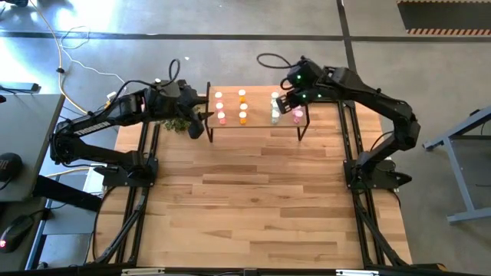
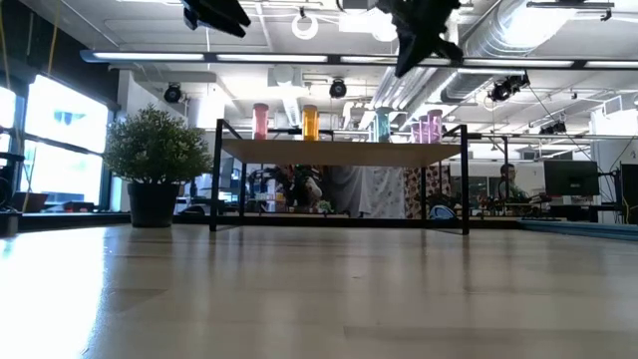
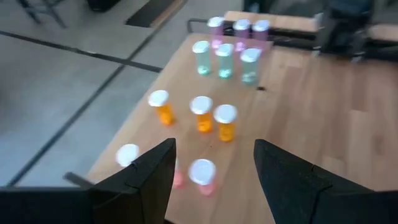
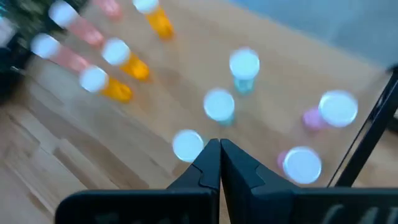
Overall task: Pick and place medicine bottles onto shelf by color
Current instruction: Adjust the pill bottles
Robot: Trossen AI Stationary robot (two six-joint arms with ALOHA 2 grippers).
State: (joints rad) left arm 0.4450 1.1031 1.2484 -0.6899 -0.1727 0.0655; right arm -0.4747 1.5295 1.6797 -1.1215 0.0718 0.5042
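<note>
The plank-topped table (image 1: 253,192) is filling the middle of the high view, and most of it, from the centre down to the lower edge, is lying bare, so I am finding wide open room there. The shelf (image 1: 257,132) is standing at the table's upper edge, its black legs at the corners and floor just beyond its far side. A potted plant (image 1: 178,122) is sitting just left of the shelf, under my left arm.

The medicine bottles are standing upright on the shelf in colour groups: the pink bottles (image 1: 221,106) in the left column, the orange bottles (image 1: 242,106) next, the pale green bottles (image 1: 275,106) right of centre, and the pale purple bottles (image 1: 298,116) at the right end.

My left arm is reaching in from the left of the high view, bent at the elbow, and I am holding my left gripper (image 3: 211,165) above the shelf's left end with its fingers spread apart and nothing between them; the pink bottles are lying just under and ahead of it.

My right arm is arching in from the right, and I am keeping my right gripper (image 4: 219,163) clenched on nothing, hovering above the green and purple groups, with one green bottle directly ahead of the fingertips
</note>
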